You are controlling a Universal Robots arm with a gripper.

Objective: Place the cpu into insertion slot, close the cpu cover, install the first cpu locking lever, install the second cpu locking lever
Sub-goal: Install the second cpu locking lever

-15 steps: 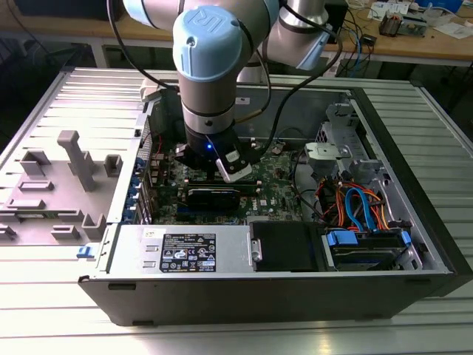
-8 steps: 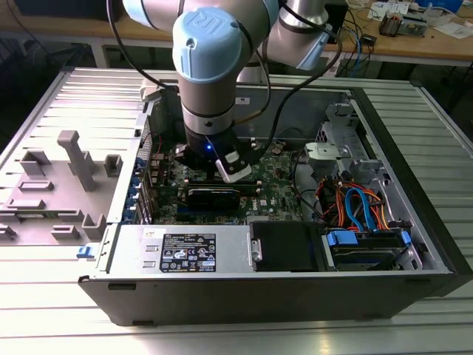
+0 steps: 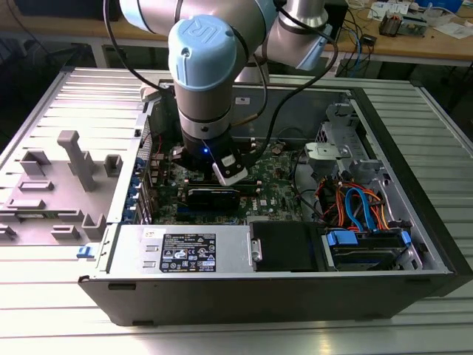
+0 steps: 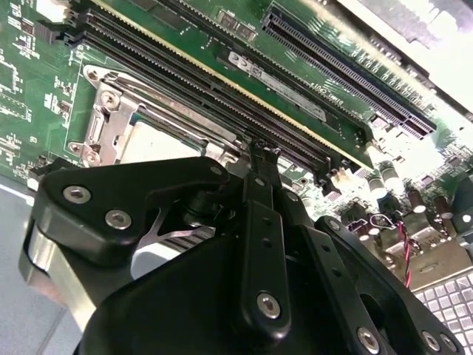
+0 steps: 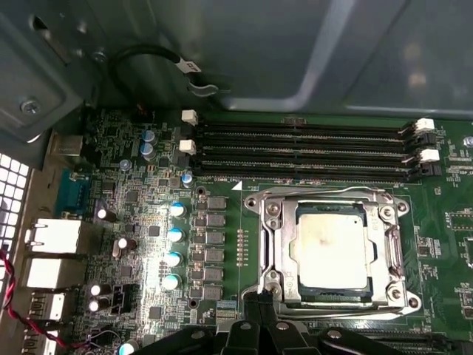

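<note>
One arm reaches down into the open computer case (image 3: 414, 244) in the exterior view. In the first wrist view one cpu (image 5: 330, 248) sits in its insertion slot (image 5: 270, 259), the cpu cover (image 5: 390, 255) framing it, the gripper (image 5: 259, 314) at the slot's near edge. In the second wrist view the fingertips look pinched together, gripping nothing visible, just beside the slot

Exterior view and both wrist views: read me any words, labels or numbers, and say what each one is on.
Nothing reads clearly enough to quote.
White label on the metal box: print too small.
Motherboard lettering in the first wrist view: too small.
Strip label beside the memory slots: blurred.
</note>
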